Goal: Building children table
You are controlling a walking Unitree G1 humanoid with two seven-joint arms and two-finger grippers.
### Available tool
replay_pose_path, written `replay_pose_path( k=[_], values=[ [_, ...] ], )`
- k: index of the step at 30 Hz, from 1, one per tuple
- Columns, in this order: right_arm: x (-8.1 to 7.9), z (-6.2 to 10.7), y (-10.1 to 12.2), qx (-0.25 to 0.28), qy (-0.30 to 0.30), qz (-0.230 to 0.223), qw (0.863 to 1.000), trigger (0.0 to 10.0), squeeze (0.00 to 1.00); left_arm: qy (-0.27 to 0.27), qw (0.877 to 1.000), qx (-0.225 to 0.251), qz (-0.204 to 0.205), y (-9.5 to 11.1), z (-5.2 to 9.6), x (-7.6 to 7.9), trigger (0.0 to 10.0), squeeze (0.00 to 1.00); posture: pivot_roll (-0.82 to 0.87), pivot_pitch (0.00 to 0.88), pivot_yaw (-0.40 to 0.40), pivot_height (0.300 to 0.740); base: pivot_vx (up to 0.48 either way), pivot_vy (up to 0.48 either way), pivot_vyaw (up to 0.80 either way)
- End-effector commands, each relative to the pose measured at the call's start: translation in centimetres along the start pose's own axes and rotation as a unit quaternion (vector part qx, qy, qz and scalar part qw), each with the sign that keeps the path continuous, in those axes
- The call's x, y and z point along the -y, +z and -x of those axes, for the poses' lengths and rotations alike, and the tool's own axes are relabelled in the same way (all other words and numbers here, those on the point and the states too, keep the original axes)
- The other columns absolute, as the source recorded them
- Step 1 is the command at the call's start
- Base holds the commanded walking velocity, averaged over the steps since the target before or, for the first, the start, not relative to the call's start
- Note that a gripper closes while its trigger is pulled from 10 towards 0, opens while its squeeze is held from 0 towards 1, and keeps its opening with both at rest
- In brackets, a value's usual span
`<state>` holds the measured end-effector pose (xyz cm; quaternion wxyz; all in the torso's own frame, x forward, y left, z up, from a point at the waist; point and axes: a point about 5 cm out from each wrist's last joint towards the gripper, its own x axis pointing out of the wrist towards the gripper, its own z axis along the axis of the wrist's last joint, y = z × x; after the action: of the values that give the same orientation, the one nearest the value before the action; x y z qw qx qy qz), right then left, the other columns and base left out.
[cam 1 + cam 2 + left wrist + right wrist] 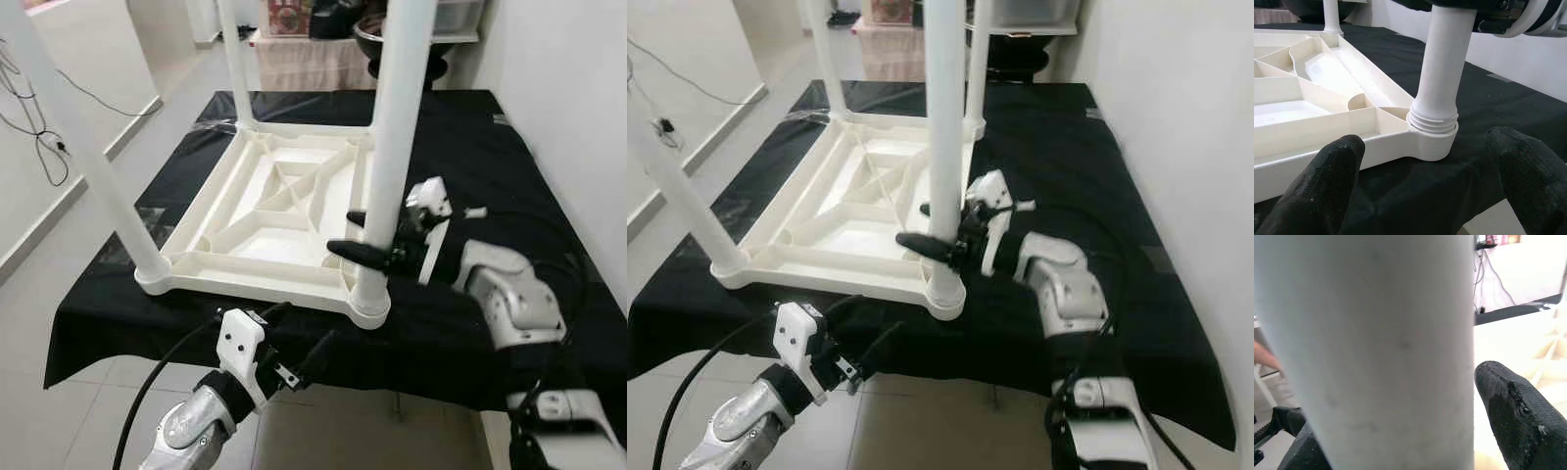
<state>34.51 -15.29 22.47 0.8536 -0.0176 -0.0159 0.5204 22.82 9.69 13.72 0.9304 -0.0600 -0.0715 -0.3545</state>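
The right gripper (364,238) was open around the near white cylindrical plastic leg (395,147) of the upturned white ribbed plastic table (265,211). The left gripper (294,343), fingers apart, hovered just before the black-covered tabletop (529,166).

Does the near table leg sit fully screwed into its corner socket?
No: threads on the leg show above the socket.

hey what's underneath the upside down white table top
A black cloth lies under the white table top, spread over a platform and hanging over its near edge. What the cloth covers cannot be seen.
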Motion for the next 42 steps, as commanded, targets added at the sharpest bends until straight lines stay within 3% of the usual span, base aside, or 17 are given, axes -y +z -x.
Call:
replay_pose_path(
  k=[1,2,3,18,20,21,22,23,24,26,29,32,36,37,40,41,42],
  values=[
    [0.1,-0.2,-0.2,-0.005,0.016,-0.002,1.000,10.0,0.00,0.003,1.000,-0.007,-0.002,-0.3,0.2,0.0,10.0,0.00,-0.02,0.104,0.006,0.740,0.000,0.000,0.00],
    [0.1,-0.2,-0.2,-0.005,0.016,-0.002,1.000,10.0,0.00,0.003,1.000,-0.007,-0.002,-0.3,0.2,0.0,10.0,0.00,-0.02,0.104,0.006,0.740,0.000,0.000,0.00],
    [0.3,-0.1,-0.1,-0.007,0.031,-0.005,0.999,0.0,0.00,0.004,1.000,-0.007,-0.002,-0.3,0.2,0.0,10.0,0.00,-0.03,0.113,0.003,0.740,0.000,0.000,0.00],
    [1.0,1.3,-0.9,-0.016,0.045,-0.006,0.999,0.0,0.00,0.004,1.000,-0.006,0.002,-0.2,0.3,0.1,10.0,0.00,-0.05,0.130,0.008,0.740,0.000,0.000,0.00],
    [1.3,2.0,-1.2,-0.018,-0.017,0.000,1.000,0.0,0.00,0.005,1.000,-0.006,0.002,-0.1,0.3,0.0,10.0,0.00,-0.06,0.139,0.008,0.740,0.000,0.000,0.00],
    [1.2,2.5,-1.9,-0.014,-0.098,-0.013,0.995,0.0,0.00,0.006,1.000,-0.005,0.002,-0.1,0.4,-0.1,10.0,0.00,-0.06,0.145,0.007,0.740,0.000,0.000,0.00],
    [1.5,3.0,-3.5,-0.044,-0.275,-0.003,0.960,0.0,0.00,0.007,1.000,-0.006,0.002,0.0,0.5,-0.2,10.0,0.00,-0.06,0.151,0.009,0.740,0.000,0.000,0.00],
    [1.5,3.0,-3.5,-0.044,-0.275,-0.003,0.960,0.0,0.00,0.007,1.000,-0.006,0.002,0.0,0.5,-0.2,10.0,0.00,-0.06,0.151,0.009,0.740,0.000,0.000,0.00],
    [1.5,3.7,-4.5,-0.064,-0.398,0.009,0.915,0.0,0.00,0.007,1.000,-0.006,0.001,0.0,0.5,-0.3,10.0,0.00,-0.06,0.151,0.011,0.740,0.000,0.000,0.00],
    [-1.7,3.4,-7.2,-0.080,-0.469,-0.003,0.880,0.0,0.00,0.006,1.000,-0.006,0.001,0.1,0.5,-0.4,10.0,0.00,-0.06,0.156,0.018,0.740,0.000,0.000,0.00],
    [-4.0,1.4,-8.8,-0.092,-0.430,-0.015,0.898,0.0,0.00,0.004,1.000,-0.007,-0.001,0.1,0.4,-0.4,10.0,0.00,-0.06,0.148,0.036,0.740,0.000,0.000,0.00],
    [-4.0,-0.5,-7.9,-0.085,-0.392,0.015,0.916,0.0,0.00,0.000,1.000,-0.009,-0.002,0.1,0.4,-0.4,10.0,0.00,-0.07,0.142,0.025,0.740,0.000,0.000,0.00],
    [-3.7,-1.2,-7.5,-0.082,-0.377,0.023,0.922,0.0,0.00,-0.002,1.000,-0.009,-0.001,0.0,0.3,-0.4,10.0,0.00,-0.07,0.140,0.021,0.740,0.000,0.000,0.00],
    [-3.4,-1.9,-7.2,-0.079,-0.369,0.025,0.926,10.0,0.00,0.002,1.000,-0.007,-0.002,0.0,0.2,-0.4,10.0,0.00,-0.06,0.137,0.019,0.740,0.000,0.000,0.00],
    [-3.1,-2.5,-6.9,-0.078,-0.352,0.018,0.933,10.0,0.00,0.011,1.000,-0.005,-0.002,0.1,0.3,-0.5,10.0,0.00,-0.05,0.136,0.017,0.740,0.000,0.000,0.00],
    [-3.1,-2.6,-6.6,-0.072,-0.346,0.018,0.935,10.0,0.74,0.013,1.000,-0.004,-0.002,0.1,0.3,-0.5,10.0,0.00,-0.06,0.134,0.016,0.740,0.000,0.000,0.00],
    [-3.4,-2.7,-6.3,-0.064,-0.346,0.014,0.936,10.0,1.00,0.012,1.000,-0.004,-0.002,0.1,0.3,-0.5,10.0,0.00,-0.06,0.134,0.017,0.740,0.000,0.000,0.00]
  ],
)
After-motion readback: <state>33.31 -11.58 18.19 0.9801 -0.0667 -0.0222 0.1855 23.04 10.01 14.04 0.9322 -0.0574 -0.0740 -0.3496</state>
